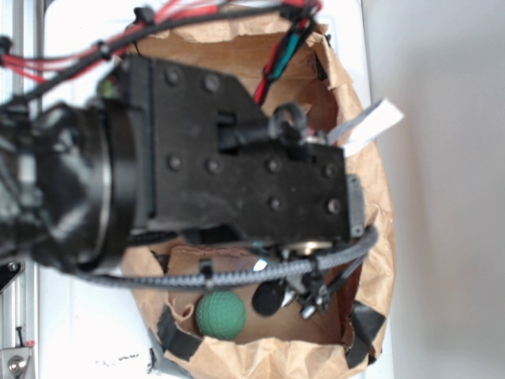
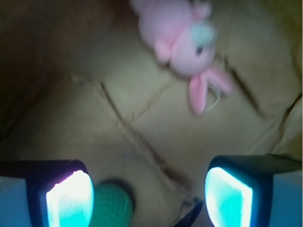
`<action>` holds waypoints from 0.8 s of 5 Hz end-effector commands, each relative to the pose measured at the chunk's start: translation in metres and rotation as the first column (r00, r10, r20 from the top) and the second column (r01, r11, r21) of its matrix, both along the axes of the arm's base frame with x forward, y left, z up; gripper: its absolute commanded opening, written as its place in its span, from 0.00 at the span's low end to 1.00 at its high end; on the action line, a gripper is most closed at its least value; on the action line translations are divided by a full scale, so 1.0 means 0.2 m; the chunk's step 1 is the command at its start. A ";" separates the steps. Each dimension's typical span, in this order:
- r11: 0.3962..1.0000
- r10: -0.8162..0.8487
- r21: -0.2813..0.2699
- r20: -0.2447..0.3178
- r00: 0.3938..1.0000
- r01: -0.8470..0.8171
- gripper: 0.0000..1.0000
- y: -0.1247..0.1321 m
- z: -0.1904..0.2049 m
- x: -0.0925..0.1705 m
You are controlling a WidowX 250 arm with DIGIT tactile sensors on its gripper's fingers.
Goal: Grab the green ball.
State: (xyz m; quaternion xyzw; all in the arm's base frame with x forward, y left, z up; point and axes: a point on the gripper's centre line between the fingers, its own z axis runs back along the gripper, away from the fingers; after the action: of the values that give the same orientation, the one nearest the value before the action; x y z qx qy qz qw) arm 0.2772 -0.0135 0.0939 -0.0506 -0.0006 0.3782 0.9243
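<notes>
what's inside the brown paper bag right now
A green ball lies on the bag's floor, by the open gripper's left finger. The wrist view also shows a pink plush bunny farther in. The arm covers most of the interior from outside.

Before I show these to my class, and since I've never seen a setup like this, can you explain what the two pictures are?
Both show one robot arm working inside a brown paper bag. The exterior picture looks down from above: the big black shape is the arm, blurred because it is close to the camera, with cables running along it. Below it, on the bag's floor, lies a green ball.

The wrist picture comes from a camera mounted on the arm, looking past its gripper. The two glowing blocks at the bottom are the gripper's fingers, spread open and holding nothing. The ball sits just beside the left block. The blurry pink thing at the top is a plush bunny, lying farther off on the bag's floor.
</notes>
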 end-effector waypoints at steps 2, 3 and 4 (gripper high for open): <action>0.992 0.053 -0.113 -0.024 0.998 -0.055 1.00 -0.03 -0.04 -0.05; 0.971 0.059 -0.232 -0.005 0.998 -0.058 1.00 -0.02 0.01 -0.03; 0.963 0.058 -0.264 0.024 0.998 -0.050 1.00 -0.02 0.01 -0.03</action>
State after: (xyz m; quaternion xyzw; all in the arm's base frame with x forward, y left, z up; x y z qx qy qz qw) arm 0.2654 -0.0256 0.0773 -0.1683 0.0664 0.4057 0.8959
